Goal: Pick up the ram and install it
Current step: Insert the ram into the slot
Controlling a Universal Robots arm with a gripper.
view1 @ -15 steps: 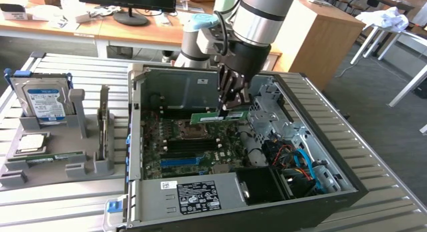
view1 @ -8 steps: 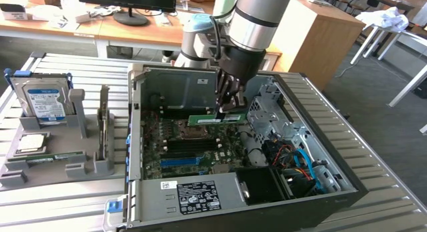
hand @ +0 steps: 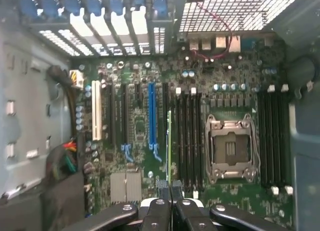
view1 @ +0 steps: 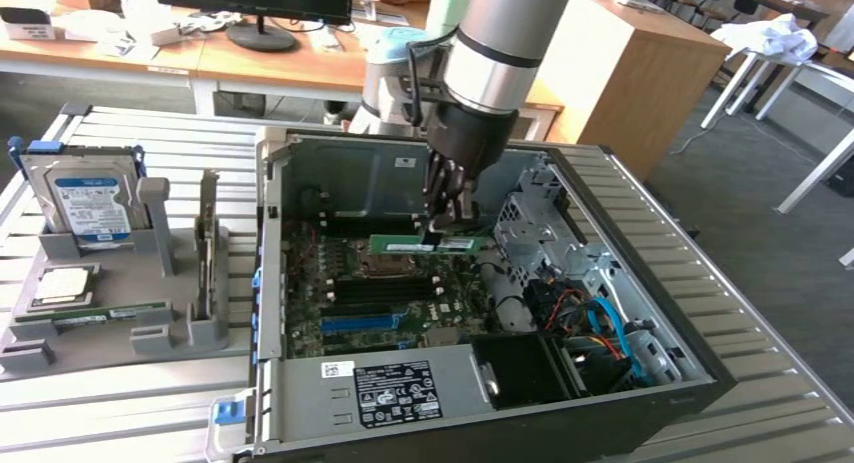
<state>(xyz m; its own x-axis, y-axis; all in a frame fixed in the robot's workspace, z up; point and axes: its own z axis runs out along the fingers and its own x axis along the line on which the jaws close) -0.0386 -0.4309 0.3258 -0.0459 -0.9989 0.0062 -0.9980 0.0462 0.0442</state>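
The ram is a thin green stick held level over the motherboard inside the open computer case. My gripper reaches down from above and is shut on the stick's top edge near its middle. In the wrist view the ram shows edge-on, running away from my gripper, beside the row of black memory slots. It hangs close to the empty processor socket, a little above the board.
A grey holder rack at the exterior view's left carries a silver hard drive, a square processor chip and another green stick. Cables, a drive cage and the power supply crowd the case.
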